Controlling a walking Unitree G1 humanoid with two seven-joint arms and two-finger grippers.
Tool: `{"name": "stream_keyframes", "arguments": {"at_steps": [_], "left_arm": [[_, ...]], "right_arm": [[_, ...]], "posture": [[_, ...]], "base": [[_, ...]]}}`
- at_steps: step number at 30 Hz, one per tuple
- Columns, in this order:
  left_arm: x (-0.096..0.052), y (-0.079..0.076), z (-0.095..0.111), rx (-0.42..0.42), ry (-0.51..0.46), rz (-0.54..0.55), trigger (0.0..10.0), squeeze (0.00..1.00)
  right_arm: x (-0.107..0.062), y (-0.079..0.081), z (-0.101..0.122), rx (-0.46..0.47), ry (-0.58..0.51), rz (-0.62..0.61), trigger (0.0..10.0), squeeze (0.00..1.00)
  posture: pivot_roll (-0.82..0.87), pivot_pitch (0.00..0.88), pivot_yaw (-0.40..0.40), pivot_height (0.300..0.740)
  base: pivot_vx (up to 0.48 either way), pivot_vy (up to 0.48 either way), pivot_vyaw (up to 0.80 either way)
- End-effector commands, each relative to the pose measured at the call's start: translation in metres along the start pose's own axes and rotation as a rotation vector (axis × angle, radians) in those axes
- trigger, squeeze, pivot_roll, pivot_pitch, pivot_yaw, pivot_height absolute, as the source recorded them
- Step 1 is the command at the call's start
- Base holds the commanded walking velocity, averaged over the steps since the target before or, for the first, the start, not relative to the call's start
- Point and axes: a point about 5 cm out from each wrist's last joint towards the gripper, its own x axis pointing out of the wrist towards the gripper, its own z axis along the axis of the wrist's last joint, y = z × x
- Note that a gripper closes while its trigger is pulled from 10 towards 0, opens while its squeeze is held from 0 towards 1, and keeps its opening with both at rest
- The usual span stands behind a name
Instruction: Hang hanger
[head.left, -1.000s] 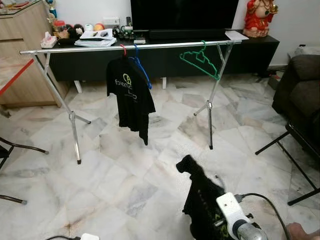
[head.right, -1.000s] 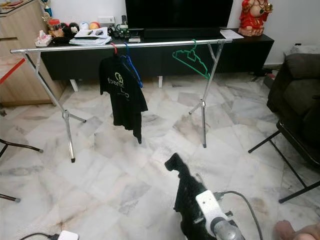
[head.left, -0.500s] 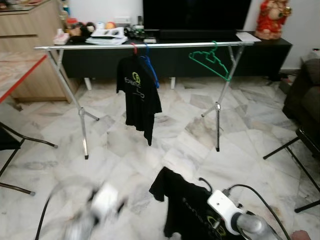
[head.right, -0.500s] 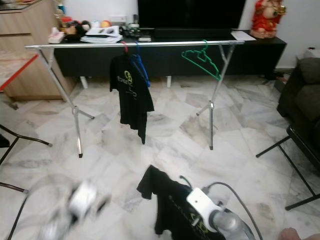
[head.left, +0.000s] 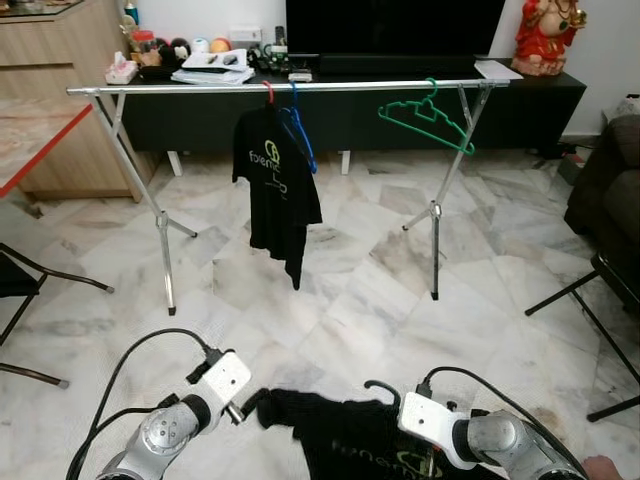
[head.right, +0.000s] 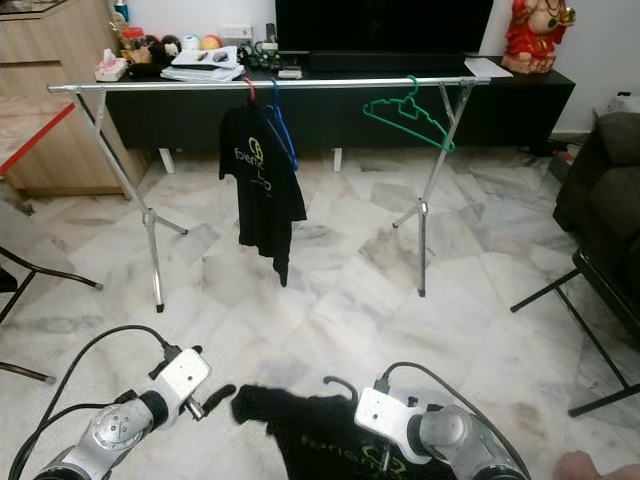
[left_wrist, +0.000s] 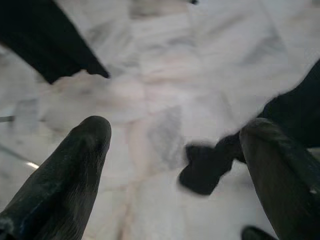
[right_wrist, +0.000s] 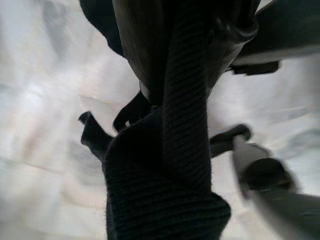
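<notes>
Fingers (left_wrist: 85, 165) of the left gripper (left_wrist: 175, 170) stand apart just beside the sleeve of a black shirt (head.right: 330, 440), while the right gripper (right_wrist: 170, 75) is clamped on the shirt's cloth, its hanger hook (head.right: 340, 385) poking up. Beyond open marble floor (head.left: 380, 300), the rail (head.left: 290, 88) carries one shirted red hanger (head.left: 270, 95), one blue hanger (head.left: 300, 130) and one green hanger (head.left: 425, 112), with free rail between; the held shirt is cut off below.
</notes>
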Motion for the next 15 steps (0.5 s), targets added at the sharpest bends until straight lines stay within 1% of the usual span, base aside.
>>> {"name": "stream_keyframes", "arguments": {"at_steps": [1,2,4,5,6,7,9,10,11,12,13,15], "left_arm": [[-0.003,-0.006,-0.008,0.025,0.054,-0.094,10.0,0.00],[-0.006,-0.014,-0.015,0.075,0.103,-0.214,10.0,0.00],[-0.009,-0.017,-0.020,0.112,0.132,-0.268,10.0,0.00],[-0.010,-0.018,-0.023,0.107,0.151,-0.291,10.0,0.00],[-0.010,-0.018,-0.023,0.107,0.151,-0.291,10.0,0.00],[-0.011,-0.018,-0.024,0.087,0.156,-0.303,10.0,0.00],[-0.012,-0.015,-0.024,0.108,0.162,-0.295,10.0,0.00],[-0.012,-0.013,-0.025,0.100,0.174,-0.281,10.0,0.00],[-0.012,-0.013,-0.025,0.100,0.174,-0.281,10.0,0.00],[-0.012,-0.011,-0.025,0.078,0.179,-0.270,10.0,0.00],[-0.012,-0.009,-0.025,0.060,0.182,-0.265,10.0,0.00],[-0.012,-0.008,-0.025,0.056,0.184,-0.261,10.0,0.00]], "right_arm": [[-0.005,-0.006,0.006,-0.062,-0.009,0.025,10.0,0.00],[-0.010,-0.009,0.005,-0.083,0.008,0.040,10.0,0.00],[-0.012,-0.011,0.006,-0.094,0.014,0.042,10.0,0.00],[-0.015,-0.014,0.007,-0.103,0.013,0.043,10.0,0.00],[-0.015,-0.014,0.007,-0.103,0.013,0.043,10.0,0.00],[-0.018,-0.018,0.010,-0.111,0.008,0.047,10.0,0.00],[-0.020,-0.021,0.013,-0.121,0.009,0.044,10.0,0.00],[-0.021,-0.022,0.014,-0.142,0.016,0.048,10.0,0.00],[-0.021,-0.022,0.014,-0.142,0.016,0.048,10.0,0.00],[-0.021,-0.022,0.015,-0.163,0.019,0.061,10.0,0.00],[-0.022,-0.023,0.019,-0.177,0.001,0.079,10.0,0.00],[-0.024,-0.024,0.025,-0.194,-0.033,0.093,10.0,0.00]], "posture": [[-0.07,0.046,-0.012,0.740],[-0.06,0.044,-0.017,0.740],[-0.06,0.043,-0.020,0.740],[-0.05,0.042,-0.023,0.740],[-0.05,0.042,-0.023,0.740],[-0.05,0.041,-0.025,0.740],[-0.06,0.040,-0.026,0.740],[-0.06,0.035,-0.030,0.740],[-0.06,0.035,-0.030,0.740],[-0.05,0.033,-0.034,0.740],[-0.05,0.031,-0.036,0.740],[-0.05,0.028,-0.039,0.740]], "base": [[0.000,0.000,0.00],[0.000,0.000,0.00],[0.000,0.000,0.00],[0.000,0.000,0.00],[0.000,0.000,0.00],[0.000,0.000,0.00],[0.000,0.000,0.00],[0.000,0.000,0.00],[0.000,0.000,0.00],[0.000,0.000,0.00],[0.000,0.000,0.00],[0.000,0.000,0.00]]}}
